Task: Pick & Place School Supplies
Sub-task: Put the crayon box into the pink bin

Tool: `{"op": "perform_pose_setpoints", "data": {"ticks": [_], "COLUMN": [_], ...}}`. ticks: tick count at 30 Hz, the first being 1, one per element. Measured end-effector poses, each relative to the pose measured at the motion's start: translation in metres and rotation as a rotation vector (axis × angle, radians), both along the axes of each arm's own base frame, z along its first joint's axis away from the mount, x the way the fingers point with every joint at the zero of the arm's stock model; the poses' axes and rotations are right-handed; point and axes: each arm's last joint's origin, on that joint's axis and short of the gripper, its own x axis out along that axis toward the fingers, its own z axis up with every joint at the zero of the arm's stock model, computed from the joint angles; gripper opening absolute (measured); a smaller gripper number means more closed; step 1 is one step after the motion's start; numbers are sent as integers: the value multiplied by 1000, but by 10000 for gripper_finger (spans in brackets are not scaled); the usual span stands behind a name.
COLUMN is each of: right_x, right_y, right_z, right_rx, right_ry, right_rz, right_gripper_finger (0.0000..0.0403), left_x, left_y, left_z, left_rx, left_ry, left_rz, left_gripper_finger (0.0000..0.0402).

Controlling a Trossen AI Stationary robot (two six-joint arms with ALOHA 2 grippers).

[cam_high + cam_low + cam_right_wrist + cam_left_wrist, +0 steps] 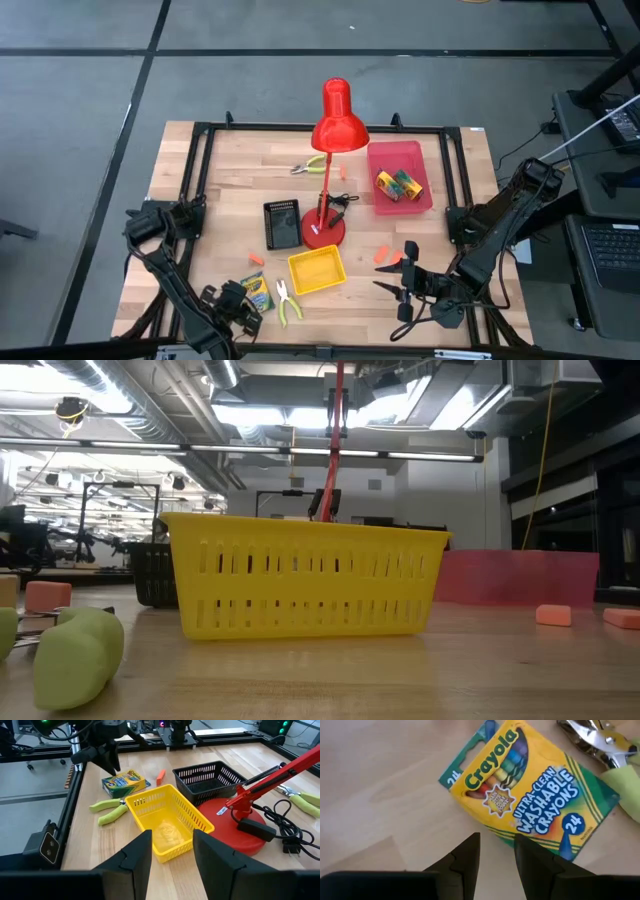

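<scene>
Left gripper point(496, 851) at table's front-left corner, jaws narrowly parted over crayon box point(527, 790) edge, nothing held. Right gripper point(170, 849) near front edge, jaws apart, empty.

A robotics laboratory, apparently: exposed ceiling ducts point(150, 400), strip lighting, distant equipment racks point(60, 530), and a framed wooden table point(230, 190) on grey concrete floor point(80, 90).
</scene>
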Motion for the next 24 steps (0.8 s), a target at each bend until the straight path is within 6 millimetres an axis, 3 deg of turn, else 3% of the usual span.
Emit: {"op": "perform_pose_setpoints", "data": {"ticks": [9, 16, 24], "right_x": [-2, -2, -2], "right_y": [2, 1, 1], "right_z": [0, 0, 0], "right_rx": [-1, -1, -11], "right_ry": [4, -1, -4], "right_rz": [11, 3, -6], "right_gripper_finger": [146, 146, 146], "left_x": [-3, -7, -14], "left_y": [16, 39, 56], "left_z": [-31, -28, -41], "left_rx": [43, 113, 79], "left_ry": [-108, -149, -328], "left_rz": [-9, -2, -8], "left_gripper_finger": [118, 115, 48]}}
